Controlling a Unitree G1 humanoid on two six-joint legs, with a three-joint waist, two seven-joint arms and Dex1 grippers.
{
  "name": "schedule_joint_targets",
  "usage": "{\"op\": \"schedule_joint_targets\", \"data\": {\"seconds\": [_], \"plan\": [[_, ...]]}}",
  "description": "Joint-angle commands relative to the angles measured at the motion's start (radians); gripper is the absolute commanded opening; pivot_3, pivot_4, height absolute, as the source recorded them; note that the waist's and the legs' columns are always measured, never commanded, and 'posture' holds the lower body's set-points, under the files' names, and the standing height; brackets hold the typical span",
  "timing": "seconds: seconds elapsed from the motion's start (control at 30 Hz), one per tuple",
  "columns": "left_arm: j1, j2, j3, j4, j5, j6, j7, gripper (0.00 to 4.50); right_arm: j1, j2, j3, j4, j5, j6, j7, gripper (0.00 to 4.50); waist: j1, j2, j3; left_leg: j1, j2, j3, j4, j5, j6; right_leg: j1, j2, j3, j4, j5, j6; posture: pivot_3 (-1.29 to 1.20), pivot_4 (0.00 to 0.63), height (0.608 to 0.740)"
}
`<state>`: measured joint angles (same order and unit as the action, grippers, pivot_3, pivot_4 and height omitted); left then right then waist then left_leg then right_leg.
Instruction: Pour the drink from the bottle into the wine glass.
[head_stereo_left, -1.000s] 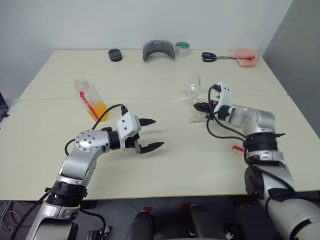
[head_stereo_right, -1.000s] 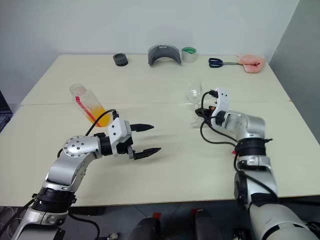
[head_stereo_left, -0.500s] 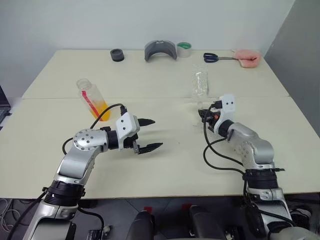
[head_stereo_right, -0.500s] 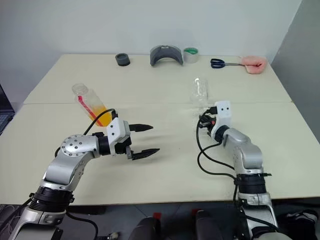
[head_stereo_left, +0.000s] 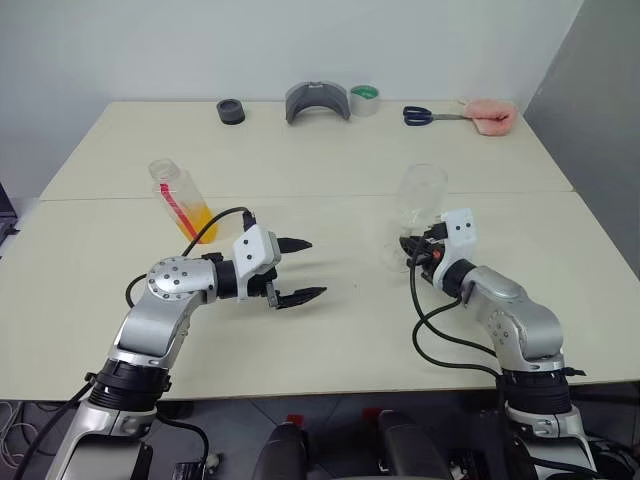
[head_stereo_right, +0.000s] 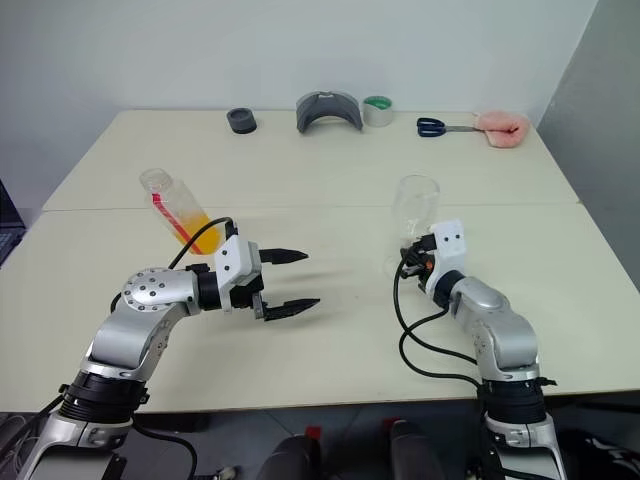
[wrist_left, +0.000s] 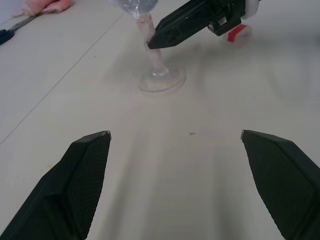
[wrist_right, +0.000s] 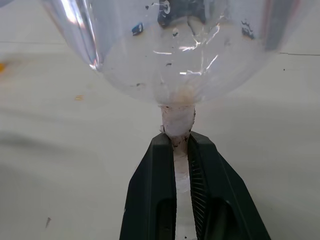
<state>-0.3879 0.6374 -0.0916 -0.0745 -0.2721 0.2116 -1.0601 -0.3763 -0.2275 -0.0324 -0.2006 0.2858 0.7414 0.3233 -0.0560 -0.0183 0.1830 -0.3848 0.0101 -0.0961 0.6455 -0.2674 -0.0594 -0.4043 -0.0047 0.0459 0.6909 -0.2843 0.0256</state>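
Glass: clear stemmed wine glass (head_stereo_left: 418, 205) with rounded bowl, upright on the right part of the cream table (head_stereo_left: 330, 330), round foot (wrist_left: 162, 80) on the surface; bowl looks empty.
Right gripper (wrist_right: 181, 145): clenched on the thin stem just under the bowl, black fingers (wrist_right: 155, 190) pinching from both sides.
Bottle: small clear plastic bottle (head_stereo_left: 182, 200) with red-and-white label strip, upright, at the table's left, just beyond the left arm; no cap seen on its top end.
Drink: orange-yellow translucent liquid (head_stereo_left: 197, 222) pooled in the bottle's lower end, none visible in the glass.
Left gripper (head_stereo_left: 296, 269): released, jaws spread wide and empty, hanging over bare table between bottle and glass, well apart from both.
Done: glass secured by the stem, apparently ready for pouring.
Left: grasping the bottle, carrying it over to the glass, tipping it above the bowl; judged an early stage, pour not yet begun.
Risk: thin stem in a hard pinch, glass likely to tip if nudged.
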Motion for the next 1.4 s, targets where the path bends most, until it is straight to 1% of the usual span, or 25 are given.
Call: {"op": "schedule_joint_targets", "data": {"seconds": [0.03, 0.1, 0.17, 0.37, 0.5, 0.67, 0.83, 1.03, 1.13, 1.4], "plan": [[0.006, 0.009, 0.045, -0.018, -0.013, -0.008, 0.024, 4.5, 0.011, 0.002, 0.034, 0.016, -0.057, -0.134, -0.011, 0.11, -0.001, 0.0, 0.0, 0.0, 0.0, 0.0, 0.0, 0.0, 0.0, 0.0, 0.0, 0.0, 0.0, 0.0, 0.0, 0.0, 0.15, 0.74], [0.021, 0.002, 0.077, -0.004, -0.009, -0.007, 0.07, 4.5, 0.004, 0.013, 0.06, 0.041, -0.1, -0.246, -0.021, 0.11, -0.002, 0.0, 0.0, 0.0, 0.0, 0.0, 0.0, 0.0, 0.0, 0.0, 0.0, 0.0, 0.0, 0.0, 0.0, 0.0, 0.15, 0.74], [0.032, -0.005, 0.102, 0.004, -0.011, 0.0, 0.107, 4.5, -0.007, 0.027, 0.081, 0.068, -0.126, -0.317, -0.024, 0.1, -0.002, 0.0, 0.0, 0.0, 0.001, 0.0, 0.0, 0.0, 0.0, -0.001, 0.0, 0.0, 0.0, 0.0, 0.0, 0.0, 0.15, 0.74], [0.055, -0.013, 0.181, 0.002, -0.03, 0.037, 0.193, 4.5, -0.075, 0.089, 0.121, 0.172, -0.15, -0.409, -0.011, 0.09, -0.001, 0.0, 0.0, 0.0, 0.001, 0.0, 0.0, 0.0, 0.0, -0.001, 0.0, 0.0, 0.0, 0.0, 0.0, 0.0, 0.15, 0.74], [0.074, 0.001, 0.223, -0.041, -0.052, 0.086, 0.226, 4.5, -0.15, 0.152, 0.151, 0.291, -0.153, -0.474, 0.007, 0.09, -0.001, 0.0, 0.0, 0.0, 0.001, 0.0, 0.0, 0.0, 0.0, -0.001, 0.0, 0.0, 0.0, 0.0, 0.0, 0.0, 0.15, 0.74], [0.074, 0.012, 0.235, -0.093, -0.063, 0.138, 0.253, 4.5, -0.195, 0.196, 0.183, 0.395, -0.155, -0.524, 0.054, 0.09, -0.001, 0.0, 0.0, 0.0, 0.001, 0.0, 0.0, 0.0, 0.0, -0.001, 0.0, 0.0, 0.0, 0.0, 0.0, 0.0, 0.15, 0.74], [0.073, 0.02, 0.244, -0.143, -0.07, 0.192, 0.276, 4.5, -0.22, 0.225, 0.208, 0.463, -0.177, -0.587, 0.069, 0.09, -0.001, 0.0, 0.0, 0.0, 0.0, 0.0, 0.0, 0.0, 0.0, -0.001, 0.0, 0.0, 0.0, 0.0, 0.0, 0.0, 0.15, 0.74], [0.076, 0.033, 0.262, -0.185, -0.085, 0.244, 0.293, 4.5, -0.244, 0.262, 0.218, 0.59, -0.185, -0.713, 0.11, 0.09, -0.003, 0.0, 0.0, 0.0, 0.001, 0.0, 0.0, 0.0, 0.0, -0.001, 0.0, 0.0, 0.0, 0.0, 0.0, 0.0, 0.15, 0.74], [0.074, 0.035, 0.261, -0.195, -0.09, 0.255, 0.298, 4.5, -0.241, 0.26, 0.222, 0.622, -0.192, -0.755, 0.132, 0.09, -0.001, 0.0, 0.0, 0.0, 0.001, 0.0, 0.0, 0.0, 0.0, -0.001, 0.0, 0.0, 0.0, 0.0, 0.0, 0.0, 0.15, 0.74], [0.064, 0.034, 0.252, -0.199, -0.098, 0.258, 0.293, 4.5, -0.251, 0.261, 0.226, 0.663, -0.214, -0.771, 0.132, 0.09, -0.001, 0.0, 0.0, 0.0, 0.001, 0.0, 0.0, 0.0, 0.0, -0.001, 0.0, 0.0, 0.0, 0.0, 0.0, 0.0, 0.15, 0.74]]}}
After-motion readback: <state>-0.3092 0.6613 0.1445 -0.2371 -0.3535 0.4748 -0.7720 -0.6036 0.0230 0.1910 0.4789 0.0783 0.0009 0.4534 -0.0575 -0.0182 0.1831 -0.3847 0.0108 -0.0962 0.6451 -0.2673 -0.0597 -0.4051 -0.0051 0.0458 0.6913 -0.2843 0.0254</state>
